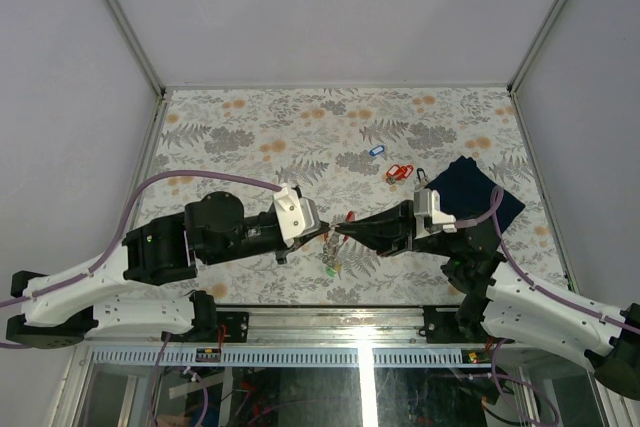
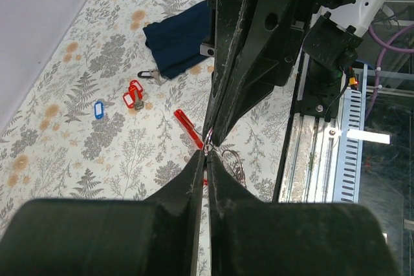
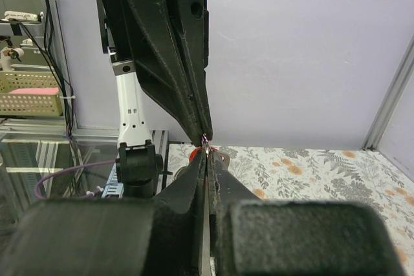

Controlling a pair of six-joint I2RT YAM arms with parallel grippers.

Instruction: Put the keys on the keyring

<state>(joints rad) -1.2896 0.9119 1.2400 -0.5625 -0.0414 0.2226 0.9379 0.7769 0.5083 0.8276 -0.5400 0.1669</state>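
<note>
Left gripper (image 1: 322, 233) and right gripper (image 1: 342, 230) are seen tip to tip over the near middle of the table (image 1: 250, 127), each with its jaws pressed together. A tiny metal keyring (image 3: 207, 149) is seen right at the meeting point; which claw actually pinches it cannot be told, too small. A red-tagged key (image 2: 187, 128) is placed at the tips, long axis diagonal, tag end pointed away toward the far side. A green-tagged key (image 1: 331, 269) is seen just nearside of the tips, long axis roughly near-far; whether it hangs or lies flat cannot be told. A blue-tagged key (image 1: 376, 150) is left loose farther back, long axis about left-right. Two more red-tagged keys (image 1: 399, 172) are laid side by side, angled, just beside the dark navy cloth (image 1: 470, 197) at right.
</note>
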